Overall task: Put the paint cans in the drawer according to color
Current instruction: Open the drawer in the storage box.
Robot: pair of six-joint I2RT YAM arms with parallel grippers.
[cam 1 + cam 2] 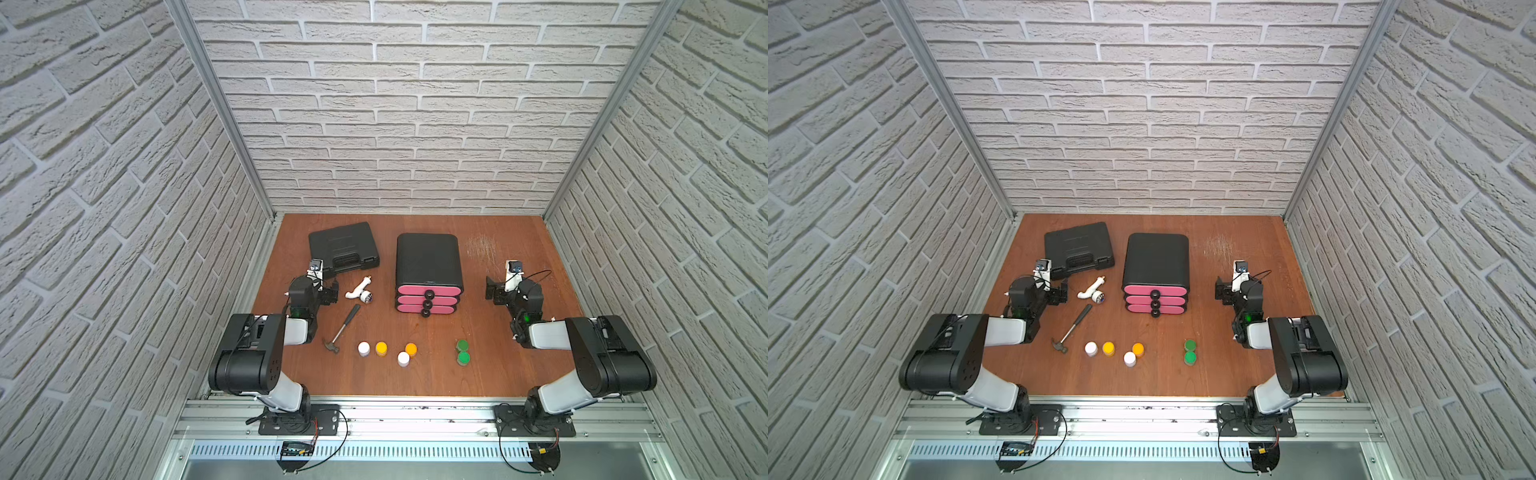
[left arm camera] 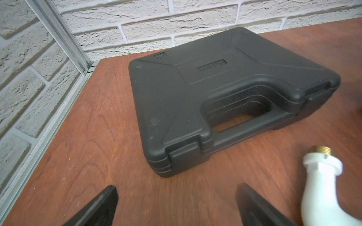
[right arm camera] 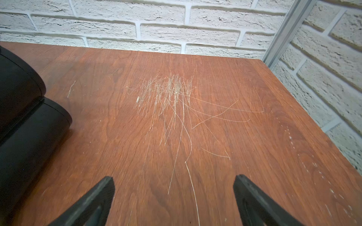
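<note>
- Pink-fronted drawer (image 1: 428,266) stands between the arms, all three fronts shut; the six paint cans (image 1: 403,358) stand in a loose row nearer the arm bases, none stowed.
- Both the left gripper (image 2: 176,193) and right gripper (image 3: 173,182) gape wide, holding nothing.
- I judge I'm at the start: next, one arm must pull a knob (image 1: 429,294).

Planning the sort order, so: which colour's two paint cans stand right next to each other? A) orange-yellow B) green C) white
B: the two green paint cans stand side by side, while each white paint can neighbours an orange-yellow paint can instead.
</note>
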